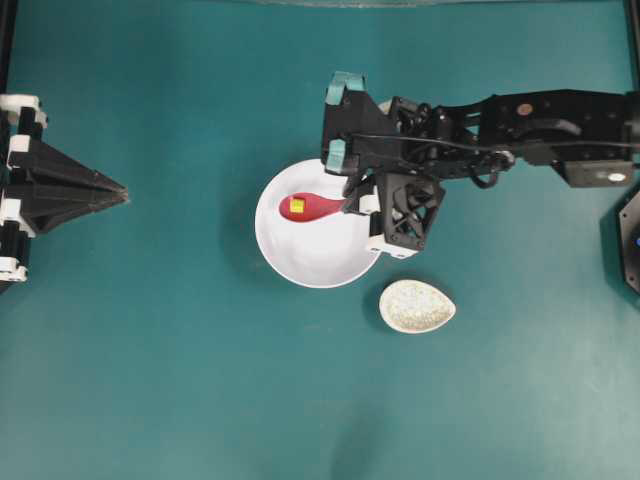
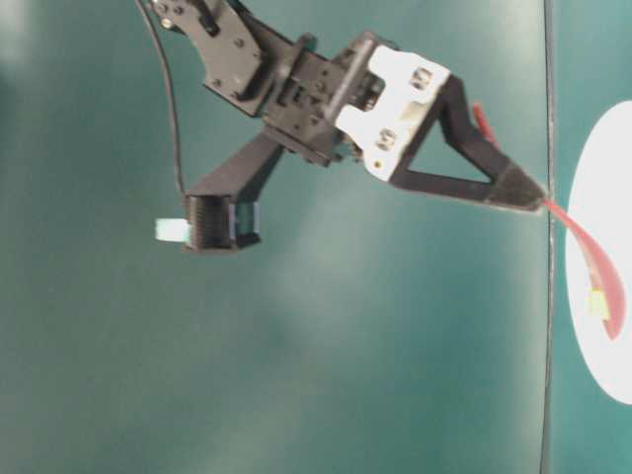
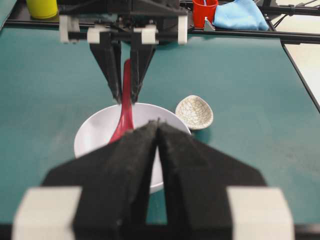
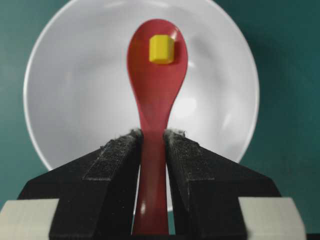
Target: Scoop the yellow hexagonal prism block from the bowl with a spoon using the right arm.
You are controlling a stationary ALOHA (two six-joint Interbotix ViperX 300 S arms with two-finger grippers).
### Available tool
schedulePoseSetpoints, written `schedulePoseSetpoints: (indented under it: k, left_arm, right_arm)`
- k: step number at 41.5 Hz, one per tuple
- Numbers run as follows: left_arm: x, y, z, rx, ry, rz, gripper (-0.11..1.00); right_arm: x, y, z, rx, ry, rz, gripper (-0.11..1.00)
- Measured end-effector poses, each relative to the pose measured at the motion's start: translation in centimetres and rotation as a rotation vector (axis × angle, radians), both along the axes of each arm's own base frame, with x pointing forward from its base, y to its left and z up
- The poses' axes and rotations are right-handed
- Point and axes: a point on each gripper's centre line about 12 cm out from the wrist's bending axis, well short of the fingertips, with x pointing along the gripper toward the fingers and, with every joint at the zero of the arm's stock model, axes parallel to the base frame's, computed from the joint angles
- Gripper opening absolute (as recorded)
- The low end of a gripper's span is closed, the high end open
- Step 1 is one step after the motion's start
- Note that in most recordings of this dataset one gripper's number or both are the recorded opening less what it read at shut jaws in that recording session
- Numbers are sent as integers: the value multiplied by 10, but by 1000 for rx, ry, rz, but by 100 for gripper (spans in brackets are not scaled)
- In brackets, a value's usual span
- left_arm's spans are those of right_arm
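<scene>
The yellow hexagonal prism block [image 4: 161, 49] lies in the scoop of the pink-red spoon [image 4: 155, 100], near its far end. My right gripper [image 4: 154, 134] is shut on the spoon's handle, with a pad pressed on each side. The scoop hangs over the inside of the white bowl [image 4: 75, 100]. From overhead, the block [image 1: 297, 206] and spoon [image 1: 318, 207] sit left of the right gripper [image 1: 350, 203], over the bowl [image 1: 300, 265]. My left gripper [image 1: 122, 190] is at the table's left edge, far from the bowl, shut on nothing.
A speckled teardrop spoon rest [image 1: 417, 306] lies just right of and below the bowl. In the left wrist view, a yellow cup [image 3: 42, 7], a red cup [image 3: 205, 12] and a blue cloth [image 3: 240, 15] sit beyond the table's far edge.
</scene>
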Motion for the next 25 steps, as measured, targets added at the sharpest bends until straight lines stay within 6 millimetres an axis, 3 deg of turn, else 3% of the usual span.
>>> schedulePoseSetpoints:
  k: [25]
  left_arm:
    - [0,0,0,-2,-2,0,8]
  right_arm:
    - [-23,2,56,-31,-83,15,24]
